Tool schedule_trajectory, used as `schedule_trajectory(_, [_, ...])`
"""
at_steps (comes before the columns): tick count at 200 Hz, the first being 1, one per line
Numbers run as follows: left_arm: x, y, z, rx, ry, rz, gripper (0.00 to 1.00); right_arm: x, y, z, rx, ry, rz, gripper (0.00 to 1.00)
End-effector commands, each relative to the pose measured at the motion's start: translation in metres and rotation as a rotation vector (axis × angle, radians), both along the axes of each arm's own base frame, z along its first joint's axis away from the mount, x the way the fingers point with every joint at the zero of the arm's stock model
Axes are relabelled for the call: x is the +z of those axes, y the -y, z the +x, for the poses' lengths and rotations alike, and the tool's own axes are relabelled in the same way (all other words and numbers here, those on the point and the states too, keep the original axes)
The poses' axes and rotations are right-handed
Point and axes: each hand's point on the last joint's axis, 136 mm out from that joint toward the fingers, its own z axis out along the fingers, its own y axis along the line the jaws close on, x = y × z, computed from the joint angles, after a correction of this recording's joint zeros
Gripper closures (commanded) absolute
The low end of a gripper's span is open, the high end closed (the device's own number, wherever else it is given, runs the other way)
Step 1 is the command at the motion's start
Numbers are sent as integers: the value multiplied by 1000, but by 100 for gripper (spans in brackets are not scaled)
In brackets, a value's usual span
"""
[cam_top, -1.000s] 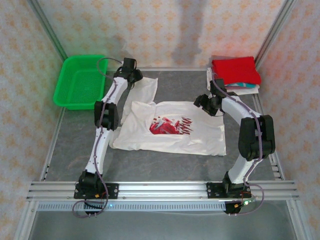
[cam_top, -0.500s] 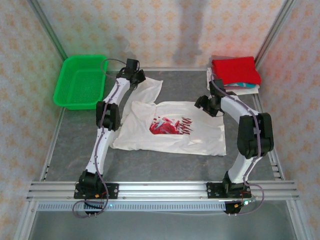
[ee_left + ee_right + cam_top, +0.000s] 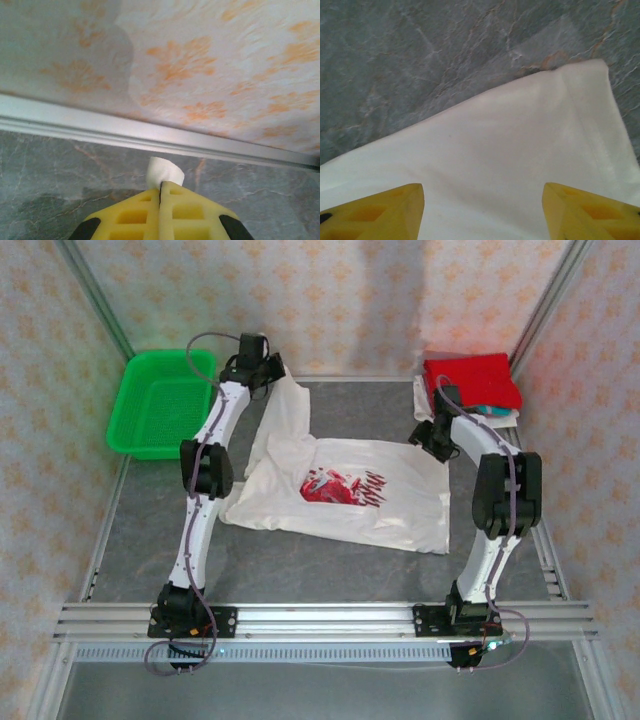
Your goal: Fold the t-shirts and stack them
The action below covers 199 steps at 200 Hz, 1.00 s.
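I have the left gripper (image 3: 262,370) at the far edge of the table (image 3: 330,570), just right of the green basket (image 3: 160,405), and it is clenched on the cream shirt (image 3: 345,500). On its wrist camera the yellow fingers (image 3: 187,212) are pressed together, with a small fold of white cloth poking out between their tips. The far-left part of the shirt rises to that gripper. The rest lies flat in the middle of the table with the red print facing up. The right gripper (image 3: 432,438) hangs over the shirt's far-right corner, jaws spread apart and grasping nothing. Its camera looks down on that corner against the grey surface. The folded stack (image 3: 472,385), red on top, sits in the far-right corner of the table.
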Motion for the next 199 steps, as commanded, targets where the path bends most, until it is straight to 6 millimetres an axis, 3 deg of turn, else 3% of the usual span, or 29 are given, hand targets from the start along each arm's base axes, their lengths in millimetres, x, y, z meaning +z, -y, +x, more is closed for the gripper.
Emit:
schedule_trajectory(1, [43, -2, -1, -31, 85, 26, 100, -7, 25, -11, -28, -92, -122, 36])
schedule_trajectory(39, [39, -10, -2, -31, 72, 29, 100, -4, 53, -8, -90, -117, -204, 35])
schedule_trajectory(68, [36, -9, -3, -44, 65, 22, 100, -14, 69, -9, -138, -148, -198, 34])
schedule_trajectory(106, [40, -5, -2, -72, 85, 5, 100, -31, 61, 5, -109, -165, -140, 32])
schedule_trajectory(125, [35, -12, -5, -53, 58, 23, 100, -38, 62, 8, -110, -167, -143, 33])
schedule_trajectory(140, [27, -21, -9, -42, 18, 25, 100, -42, 58, 14, -99, -156, -124, 38])
schedule_trajectory(173, [9, -43, -27, -27, -55, 66, 100, -47, 43, 21, -53, -136, -95, 62])
schedule_trajectory(199, [6, -65, -46, 7, -42, 108, 100, -44, 22, 30, 19, -111, -87, 78])
